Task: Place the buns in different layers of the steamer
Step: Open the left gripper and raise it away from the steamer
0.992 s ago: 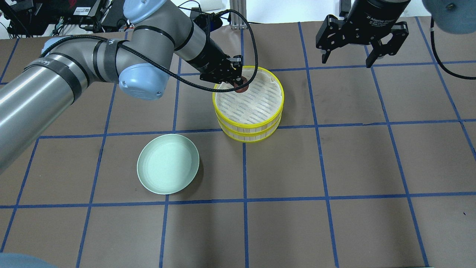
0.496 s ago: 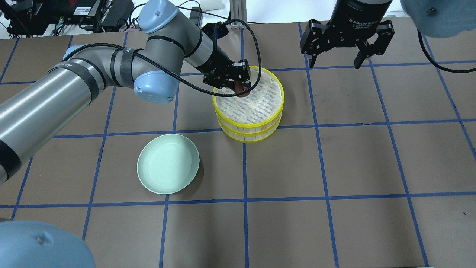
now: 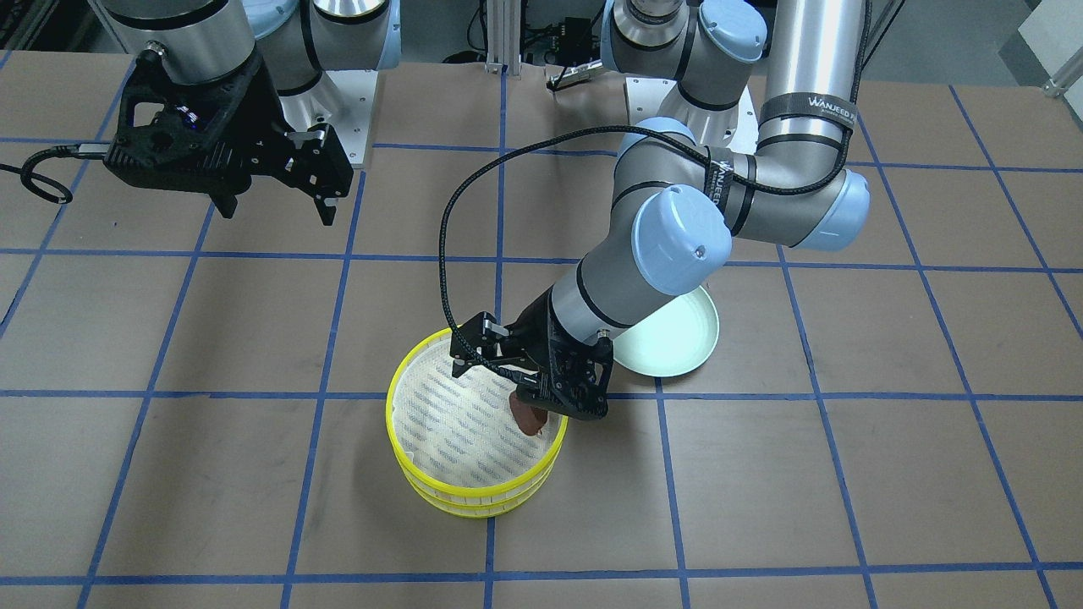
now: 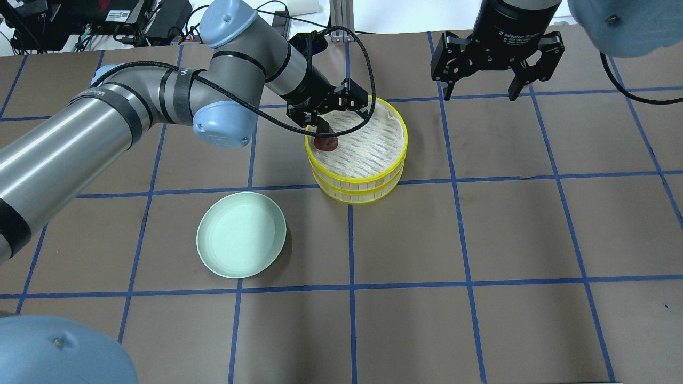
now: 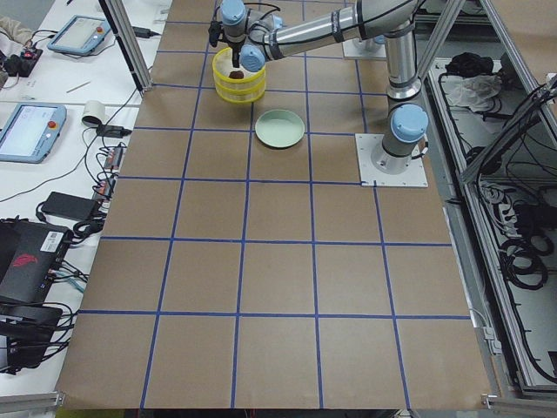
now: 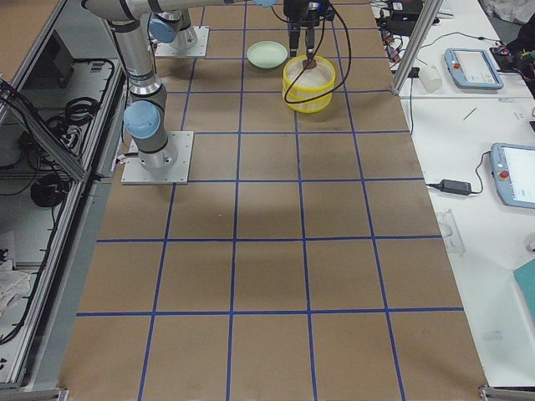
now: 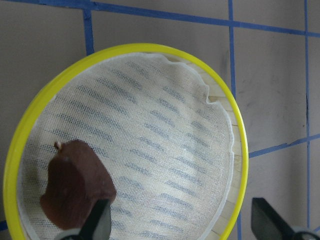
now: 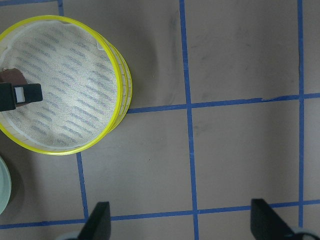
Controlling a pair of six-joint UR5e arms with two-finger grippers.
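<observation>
As the left hand gapes over the steamer, a brown bun lies on the top mesh

While the left hand hangs with its jaws spread wide over the steamer, above centre in the overhead view, the reddish-brown bun lies on the top tray's mesh against the left rim. From the left wrist camera one fingertip overlaps the bun's edge; whether they touch cannot be told. The upper tray hides the lower tray's floor in every view. The right hand, at the upper right, is wide open and holds nothing, above the brown worktop. The front-facing view shows the pale green plate partly hidden behind the left arm's wrist. A strap on that arm bears a word beginning "WAN". The right wrist's label begins "2F Adaptive", the rest too small to read.
</observation>
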